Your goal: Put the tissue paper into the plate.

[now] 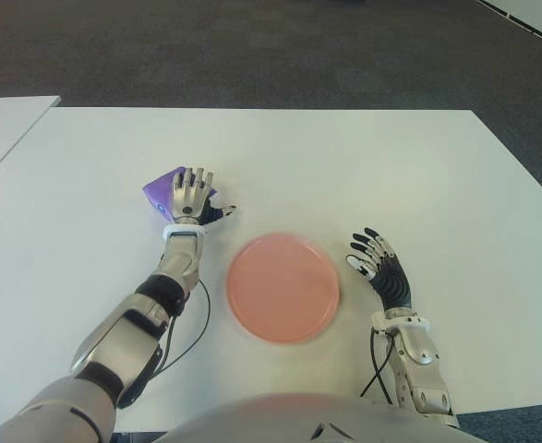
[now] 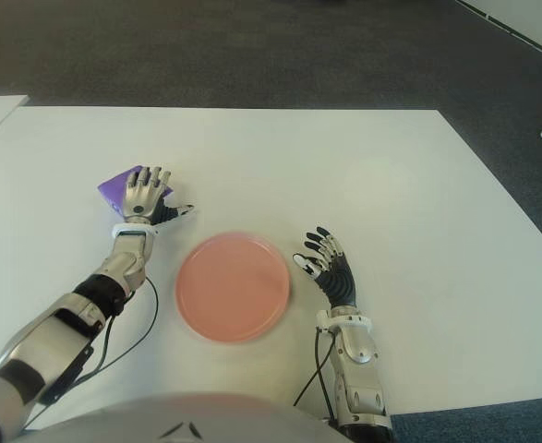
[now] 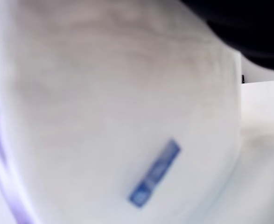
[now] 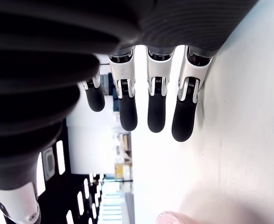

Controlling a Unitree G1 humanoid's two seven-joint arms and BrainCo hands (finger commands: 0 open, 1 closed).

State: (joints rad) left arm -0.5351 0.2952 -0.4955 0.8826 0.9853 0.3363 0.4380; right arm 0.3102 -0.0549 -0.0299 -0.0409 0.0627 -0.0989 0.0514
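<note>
A purple tissue pack point(image 1: 159, 191) lies on the white table point(image 1: 391, 157), left of and a little beyond the pink plate point(image 1: 283, 287). My left hand point(image 1: 189, 192) is laid over the pack's right side, fingers stretched flat and thumb out toward the plate, not closed around it. In the left wrist view the pack's pale face point(image 3: 118, 107) with a small blue label fills the picture. My right hand point(image 1: 374, 257) shows just right of the plate, with its fingers point(image 4: 156, 112) spread and nothing in them. The plate holds nothing.
A second white table point(image 1: 3, 120) stands at the far left, with a gap between the two. Dark carpet lies beyond the table's far edge. A black cable point(image 1: 199, 318) loops beside my left forearm. The plate's rim point(image 4: 169, 217) shows in the right wrist view.
</note>
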